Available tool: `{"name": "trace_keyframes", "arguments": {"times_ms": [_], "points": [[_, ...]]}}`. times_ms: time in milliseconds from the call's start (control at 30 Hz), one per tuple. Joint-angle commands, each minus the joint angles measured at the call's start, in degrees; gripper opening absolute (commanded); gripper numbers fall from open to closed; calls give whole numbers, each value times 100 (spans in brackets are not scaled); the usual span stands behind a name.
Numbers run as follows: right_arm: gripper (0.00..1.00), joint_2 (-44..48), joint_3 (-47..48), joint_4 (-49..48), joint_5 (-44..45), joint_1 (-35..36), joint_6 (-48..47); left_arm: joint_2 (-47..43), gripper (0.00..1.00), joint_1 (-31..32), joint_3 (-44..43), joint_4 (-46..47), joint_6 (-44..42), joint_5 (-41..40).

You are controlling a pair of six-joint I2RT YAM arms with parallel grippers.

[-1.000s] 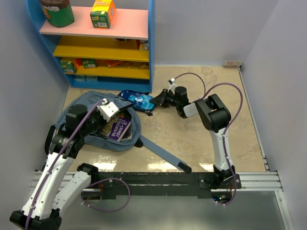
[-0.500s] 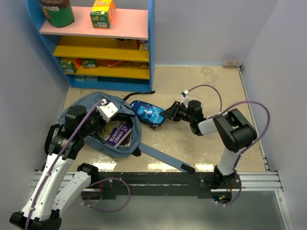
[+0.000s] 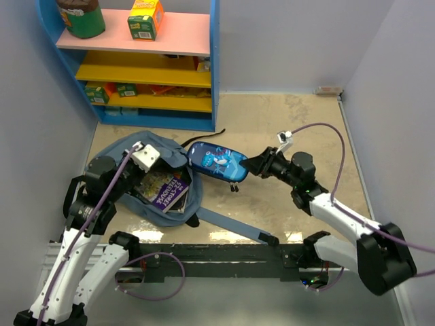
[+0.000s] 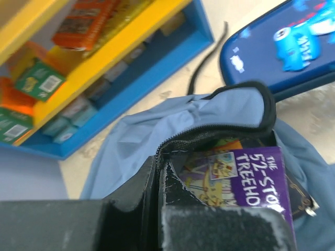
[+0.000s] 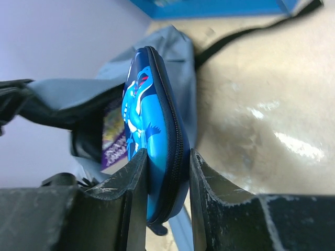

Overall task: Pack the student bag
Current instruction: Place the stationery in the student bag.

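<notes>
The slate-blue student bag point(image 3: 119, 151) lies open at the left of the floor, with a purple book point(image 3: 165, 189) inside. My left gripper point(image 3: 141, 163) is shut on the bag's zipper edge point(image 4: 172, 142) and holds the opening up. My right gripper point(image 3: 249, 167) is shut on a glossy dark-blue printed pencil case point(image 3: 217, 162) and holds it above the floor, just right of the bag's opening. In the right wrist view the case point(image 5: 157, 141) sits edge-on between the fingers, with the bag point(image 5: 172, 57) and the book behind it.
A blue shelf unit point(image 3: 146, 54) with boxes stands at the back left, close behind the bag. The bag's long strap point(image 3: 234, 223) trails across the floor toward the front rail. Walls close in left and right.
My right arm has swung toward the near right and lifted the pencil case off the floor, carrying it a little right. The left gripper has shifted slightly left, still holding the bag's edge.
</notes>
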State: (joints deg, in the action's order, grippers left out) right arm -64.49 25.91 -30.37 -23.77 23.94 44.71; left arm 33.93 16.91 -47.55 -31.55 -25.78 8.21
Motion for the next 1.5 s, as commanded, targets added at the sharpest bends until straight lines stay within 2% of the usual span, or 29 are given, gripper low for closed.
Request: {"name": "trace_keyframes", "arguments": {"times_ms": [0, 133, 333, 633, 800, 867, 933, 1033, 1167, 1300, 1400, 1467], "points": [[0, 718, 89, 373, -286, -65, 65, -98, 0, 32, -140, 1125, 301, -636], [0, 1034, -33, 585, -558, -65, 196, 60, 0, 32, -246, 1116, 442, -496], [0, 1017, -710, -109, -805, 31, 759, 245, 0, 23, -474, 1090, 732, 197], [0, 16, -535, -1155, -681, 769, 1171, 421, 0, 23, -738, 914, 952, 1137], [0, -598, 202, -1024, -218, 1024, 1049, 623, 0, 32, -826, 370, 794, 2034], [0, -1134, 623, -1024, 29, 1270, 1084, 772, 0, 32, -887, 141, 767, 2500], [0, -1712, 940, -988, 635, 1646, 1084, 913, 0, 32, -1010, 53, 863, 2816], [0, -2277, 1521, -1286, 1389, 2147, 1277, 1018, 0, 76, -1142, 131, 987, 3063], [0, -3129, 2635, -1085, 2358, 2764, 1382, 1107, 0, 129, -1213, 228, 1119, 3169], [0, -3596, 3463, -1085, 3395, 3230, 1269, 1133, 0, 173, -1186, 351, 1215, 3222], [5, -4008, 3929, -1216, 3739, 3468, 1251, 1159, 0, 190, -1221, 439, 1295, 3231], [18, -4150, 4184, -1121, 3634, 3582, 1172, 1168, 0, 199, -1265, 413, 1277, 3205]]}}
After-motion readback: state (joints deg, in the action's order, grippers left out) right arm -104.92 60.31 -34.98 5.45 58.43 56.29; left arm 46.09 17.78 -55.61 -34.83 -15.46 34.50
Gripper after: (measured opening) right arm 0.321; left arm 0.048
